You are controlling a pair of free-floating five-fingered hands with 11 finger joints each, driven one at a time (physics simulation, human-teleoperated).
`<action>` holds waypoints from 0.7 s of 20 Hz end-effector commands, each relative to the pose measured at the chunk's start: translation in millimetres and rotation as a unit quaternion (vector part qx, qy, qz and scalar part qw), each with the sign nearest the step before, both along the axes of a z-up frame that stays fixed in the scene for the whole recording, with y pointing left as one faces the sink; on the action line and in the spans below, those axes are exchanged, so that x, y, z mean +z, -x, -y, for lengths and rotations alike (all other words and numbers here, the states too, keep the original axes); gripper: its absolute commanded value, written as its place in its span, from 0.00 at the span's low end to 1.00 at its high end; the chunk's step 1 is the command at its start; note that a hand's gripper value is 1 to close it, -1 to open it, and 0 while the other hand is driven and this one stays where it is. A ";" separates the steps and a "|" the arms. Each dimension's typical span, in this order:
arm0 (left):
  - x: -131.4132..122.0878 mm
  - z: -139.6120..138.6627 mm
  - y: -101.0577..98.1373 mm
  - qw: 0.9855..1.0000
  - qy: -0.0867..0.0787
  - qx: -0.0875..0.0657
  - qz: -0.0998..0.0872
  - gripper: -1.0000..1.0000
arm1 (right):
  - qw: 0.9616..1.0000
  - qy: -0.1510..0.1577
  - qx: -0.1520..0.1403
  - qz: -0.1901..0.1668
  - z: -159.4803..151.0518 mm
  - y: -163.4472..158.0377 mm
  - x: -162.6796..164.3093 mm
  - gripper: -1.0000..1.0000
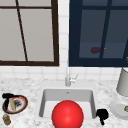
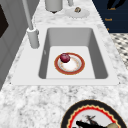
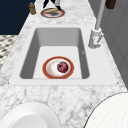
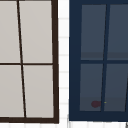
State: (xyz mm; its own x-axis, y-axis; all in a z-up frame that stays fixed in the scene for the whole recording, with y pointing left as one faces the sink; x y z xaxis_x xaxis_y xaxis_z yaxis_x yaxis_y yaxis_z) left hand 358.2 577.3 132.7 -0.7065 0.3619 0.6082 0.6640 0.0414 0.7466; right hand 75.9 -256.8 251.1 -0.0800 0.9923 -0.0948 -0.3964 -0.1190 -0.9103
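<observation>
Black left hand (image 1: 7, 96) rests on the plate (image 1: 23, 105); finger spread unclear.

Tabletop (image 2: 37, 100): grey-white marbled.
Sink (image 2: 100, 50): pale grey.
Plate in sink (image 2: 58, 68): white centre, orange-red rim; dark red fruit (image 2: 65, 57) at its 10 o'clock in left side view.
Left plate (image 1: 24, 101): black edge, red ring, white centre with dark pattern; tan roll (image 1: 12, 104) on it.
Left hand (image 1: 7, 95), right hand (image 1: 102, 114): black.
Right plate (image 1: 116, 110): plain white.
Ball (image 1: 67, 115): bright red.
Glass-fronted cabinet: navy frame.
</observation>
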 end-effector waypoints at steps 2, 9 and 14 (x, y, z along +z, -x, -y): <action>-8.7 11.0 7.7 1.000 0.000 -0.004 0.018 0.00 | 1.000 0.000 0.000 0.000 0.0 0.0 0.0 0.50; -27.5 7.3 2.4 0.999 0.024 -0.020 0.015 0.00 | 1.000 0.000 0.000 0.000 0.0 0.0 0.0 0.50; -52.5 -2.0 -8.0 0.995 0.075 -0.061 0.030 0.00 | 1.000 0.000 0.000 0.000 0.0 0.0 0.0 0.50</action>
